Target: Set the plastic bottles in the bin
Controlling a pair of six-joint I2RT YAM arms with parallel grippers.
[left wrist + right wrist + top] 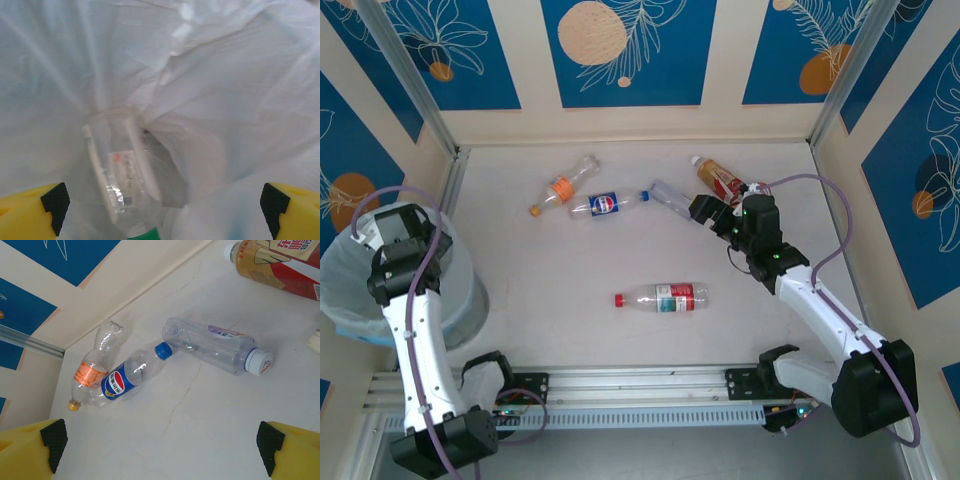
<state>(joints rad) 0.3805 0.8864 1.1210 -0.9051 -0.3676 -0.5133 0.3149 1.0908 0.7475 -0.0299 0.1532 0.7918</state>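
My left gripper (405, 255) hangs over the bin (342, 292) at the table's left edge. In the left wrist view its yellow fingers (37, 210) stand wide apart, so the left gripper (163, 207) is open. Below it a clear bottle with a green cap (122, 175) lies loose in the bin's white bag (225, 100). Several plastic bottles lie on the table: orange-labelled (565, 185) (95, 372), blue-labelled (605, 204) (127, 377), clear with a white cap (670, 197) (215, 345), amber (720, 180) (280, 265), red-labelled (665, 297). My right gripper (715, 215) (162, 447) hovers open and empty by the white-capped one.
Cream walls with blue panels (620, 50) close the table in at the back and both sides. A metal rail (640, 380) runs along the near edge between the arm bases. The red-labelled bottle lies alone in the middle.
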